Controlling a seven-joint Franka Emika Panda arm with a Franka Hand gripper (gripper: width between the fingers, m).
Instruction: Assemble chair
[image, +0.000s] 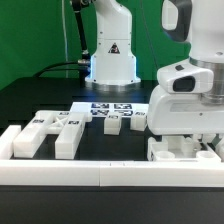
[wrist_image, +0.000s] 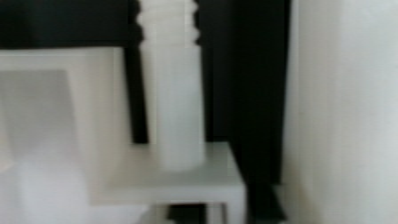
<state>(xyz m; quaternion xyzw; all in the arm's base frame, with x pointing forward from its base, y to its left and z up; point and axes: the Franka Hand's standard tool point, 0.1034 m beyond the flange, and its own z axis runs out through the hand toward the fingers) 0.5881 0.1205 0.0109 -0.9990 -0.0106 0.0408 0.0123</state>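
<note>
Front rail (image: 100, 172): a long white border piece lying nearest the camera, taken here as the landmark.
Braced chair part (image: 170, 152): set just behind the front rail at the exterior view's right end. It is judged to be butted against the rail so that it cannot turn while it is worked on.
Gripper (image: 184, 138): positioned directly above that part with its jaws pressed together; whether anything is pinched cannot be told.
Ridged post (wrist_image: 169, 90): seen lying flat, joined to a white block (wrist_image: 187, 182) in the wrist view. It is blurred and is probably a threaded post of the white part itself.
Loose chair parts (image: 45, 135): laid behind the rail toward the exterior view's left, well apart from the gripper — likely reserved for steps not yet done.
Small pieces (image: 113, 125): placed farther behind the rail, just in front of the marker board (image: 110, 108).
Arm base (image: 110, 60): farthest from the rail — mounted at the back.
</note>
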